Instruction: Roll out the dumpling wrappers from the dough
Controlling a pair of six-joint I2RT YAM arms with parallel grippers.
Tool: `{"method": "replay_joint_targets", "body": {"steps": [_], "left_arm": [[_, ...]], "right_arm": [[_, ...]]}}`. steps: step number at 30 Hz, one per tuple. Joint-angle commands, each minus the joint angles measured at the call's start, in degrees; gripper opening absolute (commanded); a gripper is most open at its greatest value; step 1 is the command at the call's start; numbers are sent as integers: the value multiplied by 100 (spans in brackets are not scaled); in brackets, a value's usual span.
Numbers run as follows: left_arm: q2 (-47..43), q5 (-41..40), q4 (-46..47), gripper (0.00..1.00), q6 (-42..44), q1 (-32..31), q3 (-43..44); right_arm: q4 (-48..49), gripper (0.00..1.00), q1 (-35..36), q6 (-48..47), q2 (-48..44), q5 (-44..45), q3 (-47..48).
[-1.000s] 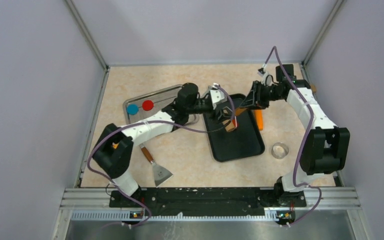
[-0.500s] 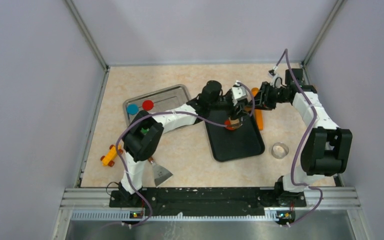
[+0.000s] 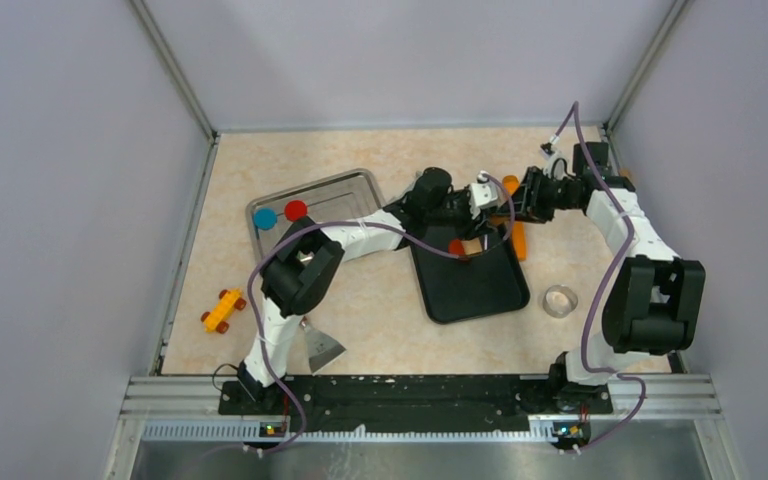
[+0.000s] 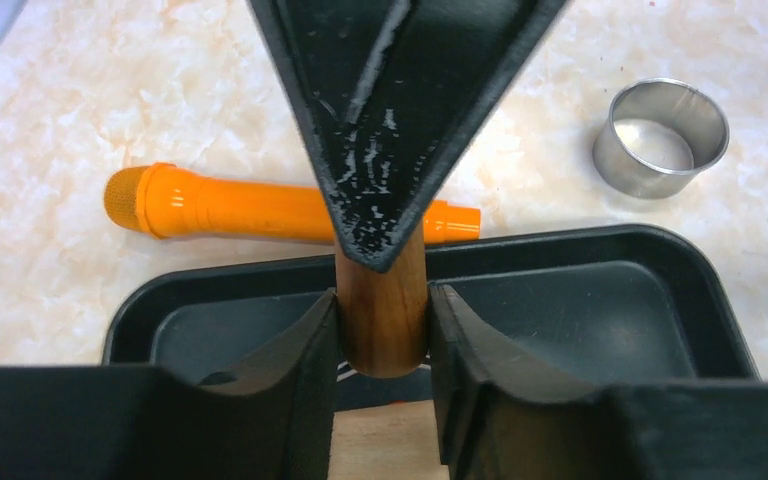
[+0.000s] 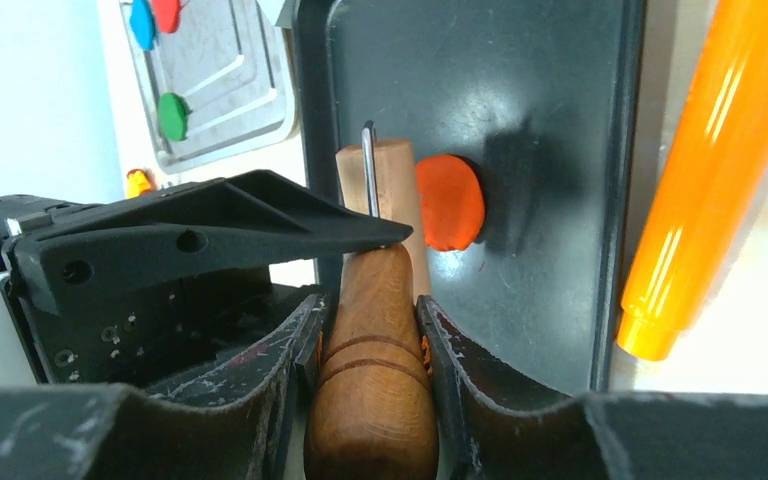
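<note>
The left gripper (image 4: 382,300) is pinching the wooden rolling pin (image 5: 370,380), and the right gripper (image 5: 370,310) is clamping its handle, the pin running straight ahead from that grip. The dough (image 5: 450,203) is lying on the black tray (image 5: 560,150) ahead, just right of the pin's barrel.

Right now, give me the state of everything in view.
rolling pin: held at its handle by both grippers
left gripper: shut on rolling pin
right gripper: shut on rolling pin
dough: thick blob on black tray, unrolled
dumpling wrappers: flat discs in metal tray
metal ring: upright, untouched
</note>
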Motion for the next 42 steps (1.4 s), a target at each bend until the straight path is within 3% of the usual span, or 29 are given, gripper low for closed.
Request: {"method": "replay_joint_targets", "body": {"steps": [1,4,7,13,24,42], "left_arm": [[253,77,20,30,-16,-32,473],[422,193,-154,11,-162,-35,724],[501,178,-142,0,-414,-38,789],[417,315,-162,0,-888,-25,664],[669,246,-131,0,-1129,101,629],[421,177,134,0,-1256,337,-484]], "right_arm": [[66,0,-23,-55,-160,-47,188],[10,0,-23,-160,-86,52,256],[-43,0,-23,-175,56,94,277],[-288,0,-19,101,339,-161,472],[-134,0,3,-175,791,142,367],[208,0,321,-298,1111,738,-148]]}}
